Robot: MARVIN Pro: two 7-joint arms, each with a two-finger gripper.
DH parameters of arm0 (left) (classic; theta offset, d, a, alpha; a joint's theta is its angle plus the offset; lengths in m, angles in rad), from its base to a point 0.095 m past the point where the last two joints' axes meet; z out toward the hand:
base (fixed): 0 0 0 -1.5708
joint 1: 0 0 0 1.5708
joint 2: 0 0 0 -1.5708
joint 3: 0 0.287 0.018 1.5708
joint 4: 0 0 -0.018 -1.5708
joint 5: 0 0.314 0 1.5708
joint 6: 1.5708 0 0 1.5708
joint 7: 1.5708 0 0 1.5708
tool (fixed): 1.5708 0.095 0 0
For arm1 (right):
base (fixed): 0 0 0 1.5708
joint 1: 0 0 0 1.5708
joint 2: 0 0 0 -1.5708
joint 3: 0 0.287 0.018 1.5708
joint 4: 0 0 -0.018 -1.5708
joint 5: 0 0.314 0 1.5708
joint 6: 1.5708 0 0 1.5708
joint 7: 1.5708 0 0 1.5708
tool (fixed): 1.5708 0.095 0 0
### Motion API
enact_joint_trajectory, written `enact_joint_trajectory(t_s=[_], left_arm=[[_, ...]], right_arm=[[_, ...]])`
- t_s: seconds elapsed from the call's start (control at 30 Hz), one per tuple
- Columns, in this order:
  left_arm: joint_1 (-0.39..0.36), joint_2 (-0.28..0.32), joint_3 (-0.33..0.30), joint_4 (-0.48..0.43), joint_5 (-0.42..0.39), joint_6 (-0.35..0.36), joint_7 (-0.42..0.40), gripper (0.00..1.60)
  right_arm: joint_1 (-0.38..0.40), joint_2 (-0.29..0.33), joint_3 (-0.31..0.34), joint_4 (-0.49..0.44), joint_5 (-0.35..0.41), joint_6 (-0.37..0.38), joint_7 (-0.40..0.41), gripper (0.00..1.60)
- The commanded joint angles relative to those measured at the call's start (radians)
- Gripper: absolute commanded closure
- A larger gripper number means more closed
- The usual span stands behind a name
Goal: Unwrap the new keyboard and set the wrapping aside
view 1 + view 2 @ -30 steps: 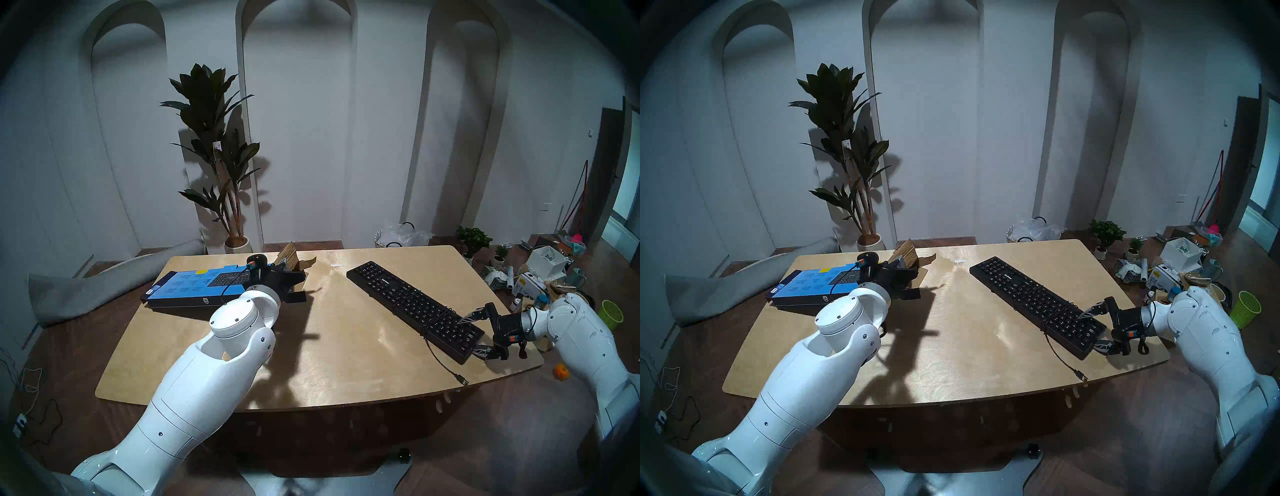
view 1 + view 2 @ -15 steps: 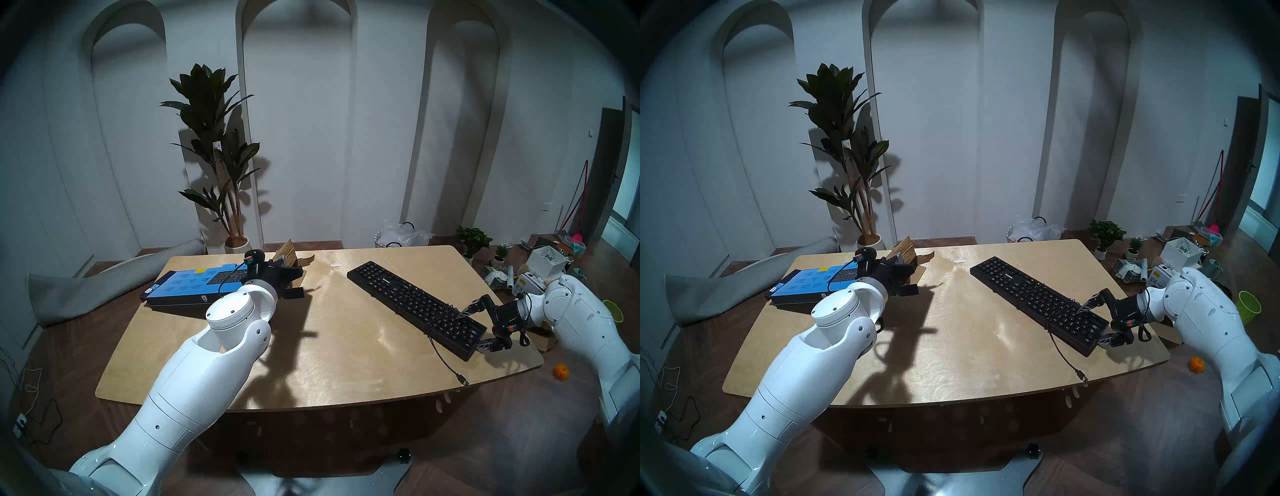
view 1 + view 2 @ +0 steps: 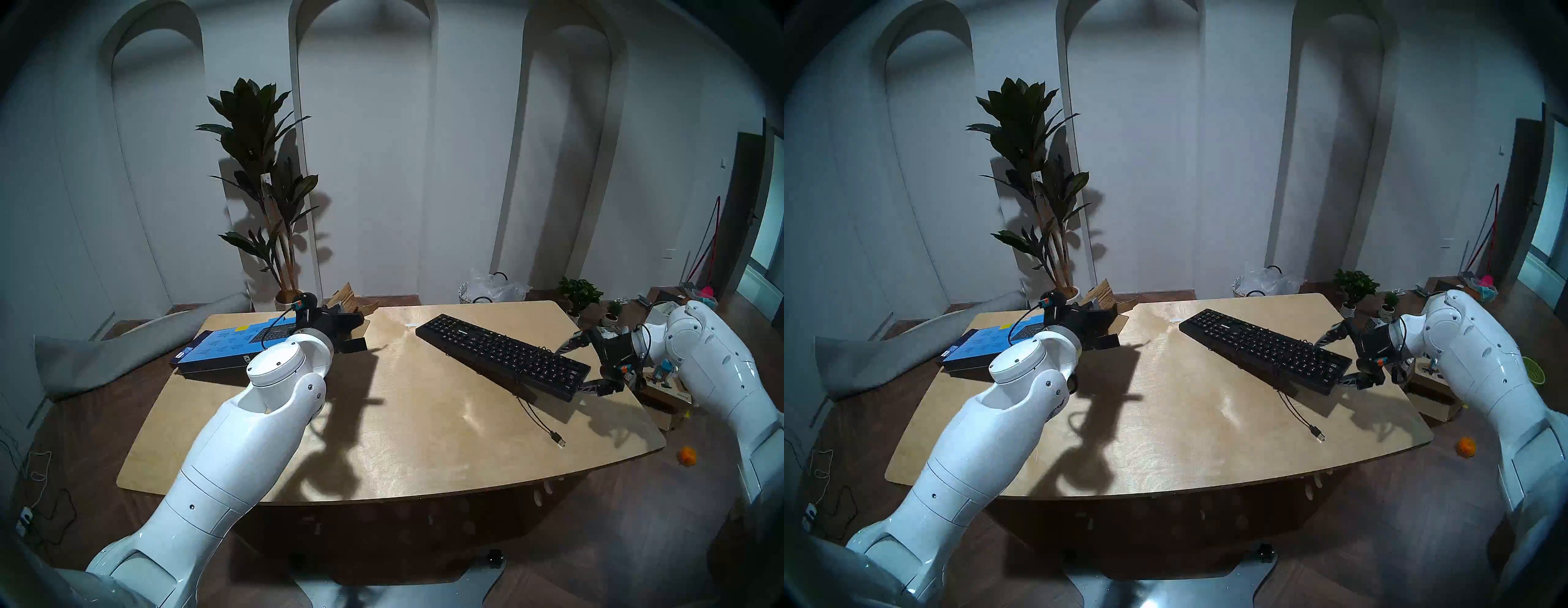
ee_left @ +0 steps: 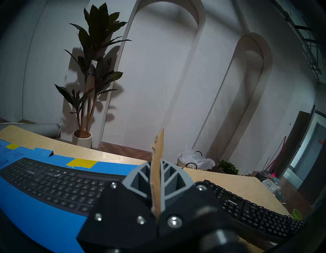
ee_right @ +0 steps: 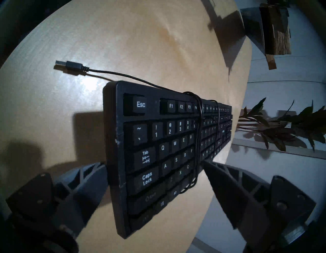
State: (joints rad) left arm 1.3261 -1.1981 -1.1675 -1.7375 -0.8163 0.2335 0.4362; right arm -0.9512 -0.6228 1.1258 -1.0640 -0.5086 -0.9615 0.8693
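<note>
Keyboard (image 3: 502, 357): out of the box; I see my right gripper (image 3: 583, 365) spread wide across its near end, that end raised off the table (image 3: 424, 446).
Risk there: I judge it could slip or twist, and the loose cable (image 3: 543, 420) could snag.
Box (image 3: 220, 346): back-left; my left gripper (image 4: 156, 178) is clamped on its brown flap (image 4: 157, 159).
Risk there: thin cardboard may tear.

Box (image 3: 220, 348) on the table's (image 3: 403, 424) far left, keyboard (image 3: 500, 356) on its right
</note>
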Motion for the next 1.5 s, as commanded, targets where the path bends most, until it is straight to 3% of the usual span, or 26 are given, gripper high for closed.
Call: enact_joint_trajectory(t_s=[0.0,0.43,0.9,1.13,1.47], left_arm=[[-0.072,-0.015,-0.021,0.015,-0.007,0.001,-0.006,1.60],[-0.111,-0.025,-0.038,0.072,-0.031,0.014,-0.013,1.60],[-0.142,-0.038,-0.046,0.107,-0.050,0.022,-0.025,1.60],[-0.150,-0.051,-0.040,0.089,-0.055,0.018,-0.032,1.60],[-0.119,-0.075,-0.012,0.065,-0.063,0.020,-0.035,1.60]], right_arm=[[0.075,0.032,-0.026,-0.014,0.015,0.002,0.090,0.00],[0.049,0.115,-0.139,0.026,0.043,0.002,0.096,0.00],[0.116,0.143,-0.202,0.027,0.123,0.002,0.074,0.00],[0.196,0.037,-0.091,0.060,0.269,0.059,-0.098,0.00],[0.257,-0.006,0.072,0.141,0.418,0.161,-0.247,0.00]])
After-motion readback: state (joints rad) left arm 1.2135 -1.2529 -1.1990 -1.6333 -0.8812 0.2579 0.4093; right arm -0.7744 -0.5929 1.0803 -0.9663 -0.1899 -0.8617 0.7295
